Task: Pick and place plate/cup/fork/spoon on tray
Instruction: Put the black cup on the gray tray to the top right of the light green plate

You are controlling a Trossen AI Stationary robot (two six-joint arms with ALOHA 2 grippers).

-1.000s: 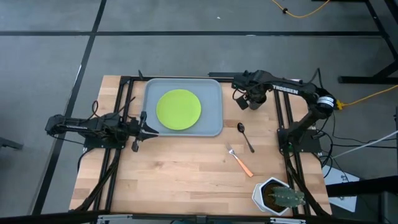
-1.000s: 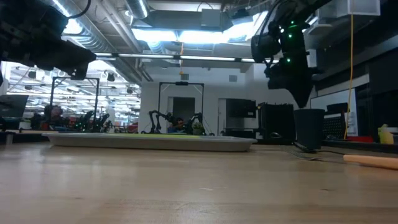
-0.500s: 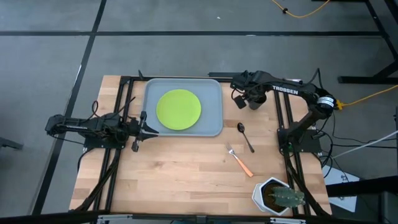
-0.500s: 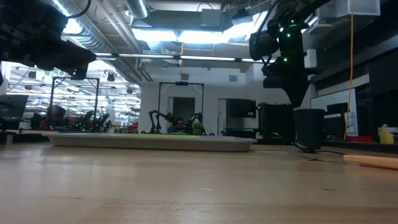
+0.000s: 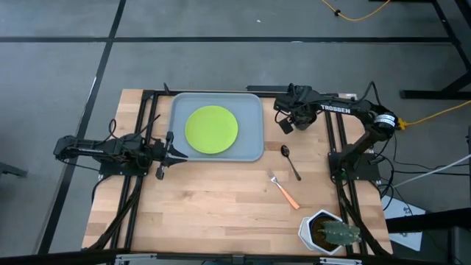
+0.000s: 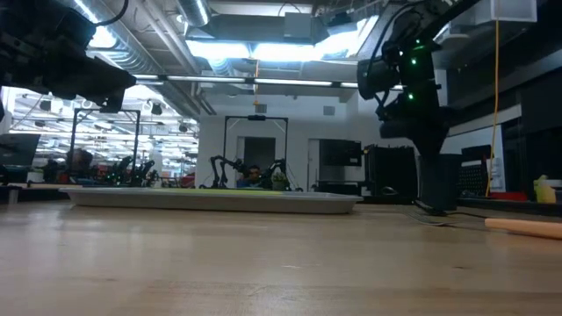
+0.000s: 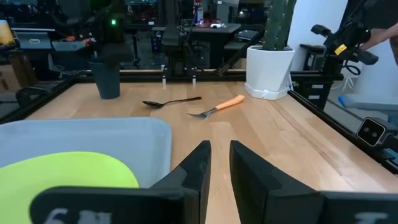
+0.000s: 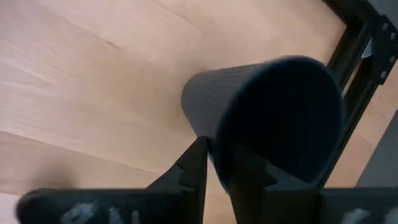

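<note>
Only the plate (image 5: 211, 129) lies on the tray (image 5: 252, 144); the spoon (image 5: 290, 160) and fork (image 5: 283, 190) wait beside it on the table. The right gripper (image 5: 289, 122) lowers toward the rim of the cup (image 8: 267, 112) just beside the tray (cup not yet moved over). The left gripper (image 7: 216, 163) rests at the tray's other side, fingers nearly together and empty.

2 dark arms; right arm (image 5: 346, 110) white "TROSSEN" lettering, green LEDs, black cables.

Even, soft overhead light fills the high view, with faint shadows on the counter (image 5: 221, 199). In the low view, bright ceiling lights (image 6: 255, 48) glare, silhouetting the arms. The right wrist view shows the cup (image 8: 273, 118) blurred and dim.
</note>
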